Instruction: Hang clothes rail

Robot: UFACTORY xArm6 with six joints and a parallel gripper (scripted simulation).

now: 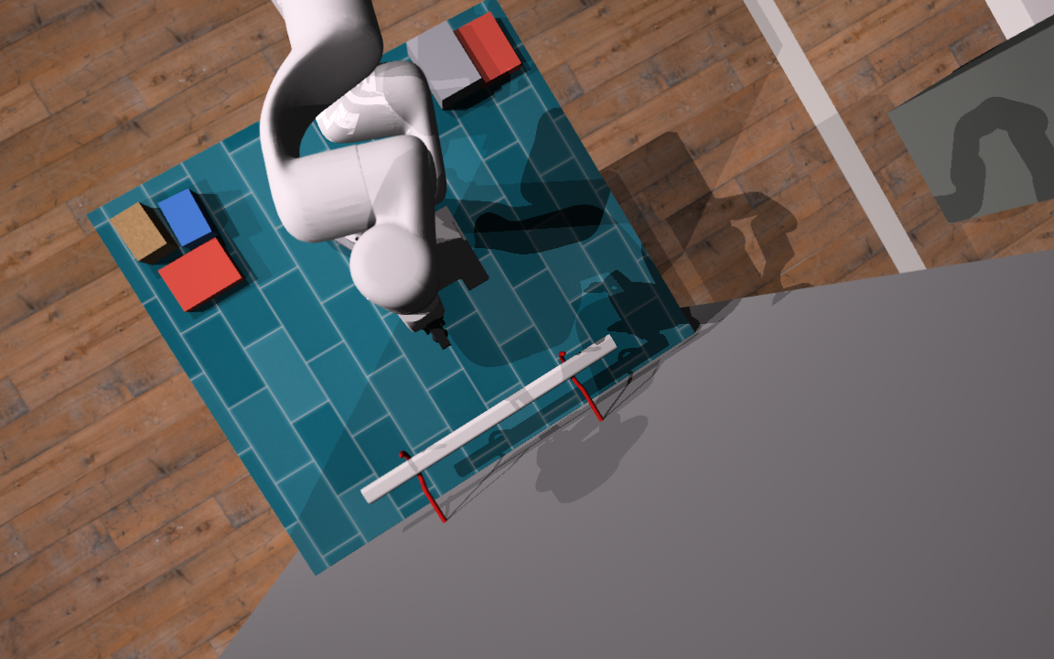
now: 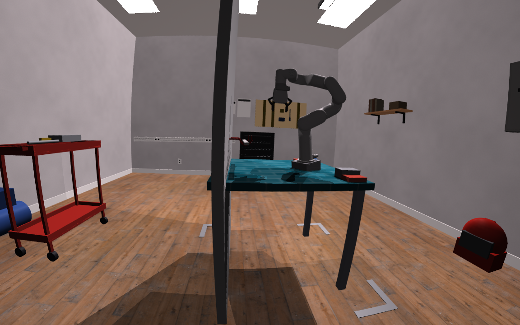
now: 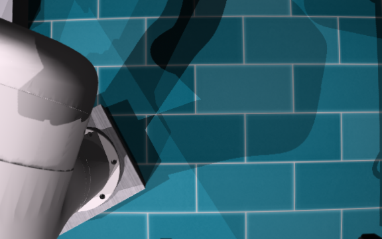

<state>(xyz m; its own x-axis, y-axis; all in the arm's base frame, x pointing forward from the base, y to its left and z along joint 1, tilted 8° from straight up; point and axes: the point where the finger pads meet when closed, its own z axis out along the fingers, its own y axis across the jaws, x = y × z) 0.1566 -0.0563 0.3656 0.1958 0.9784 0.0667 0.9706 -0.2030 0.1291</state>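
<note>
White and straight, the clothes rail lies across two red wall hooks, one near each end, beside the grey wall panel at the teal-tiled counter edge. Left of it, boxes sit at the counter's corner. My end effector hangs above the counter, well apart from the rail, fingers spread wide and holding nothing. The rail looks stiff, slim and probably light; I judge its middle, between the hooks, the balanced place to take hold. Whether the hooks bear its full weight, I cannot tell.
</note>
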